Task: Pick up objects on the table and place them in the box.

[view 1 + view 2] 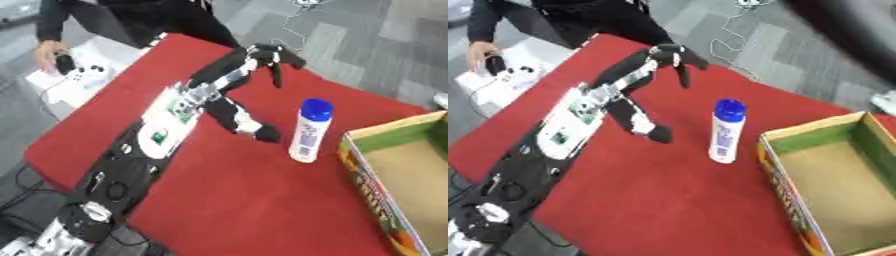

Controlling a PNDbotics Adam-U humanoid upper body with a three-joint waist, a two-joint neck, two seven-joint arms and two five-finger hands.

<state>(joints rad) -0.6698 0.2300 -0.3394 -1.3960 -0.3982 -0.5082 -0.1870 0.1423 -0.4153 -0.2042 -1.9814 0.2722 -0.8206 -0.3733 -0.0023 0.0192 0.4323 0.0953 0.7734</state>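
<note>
Left hand hangs over the red table, fingers spread, holding nothing. White bottle (blue cap) stands upright beside the box.

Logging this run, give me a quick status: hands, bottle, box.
Left hand open over the table, holding nothing. Right hand not seen. Bottle upright on the red table, beside the box. Nothing between bottle and box.

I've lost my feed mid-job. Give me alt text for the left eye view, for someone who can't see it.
A white bottle with a blue cap stands upright on the red table, apart from the open cardboard box at the right edge. The robot's left hand hovers beyond the bottle, fingers open and pointing sideways, holding nothing. The right hand is not visible.
</note>
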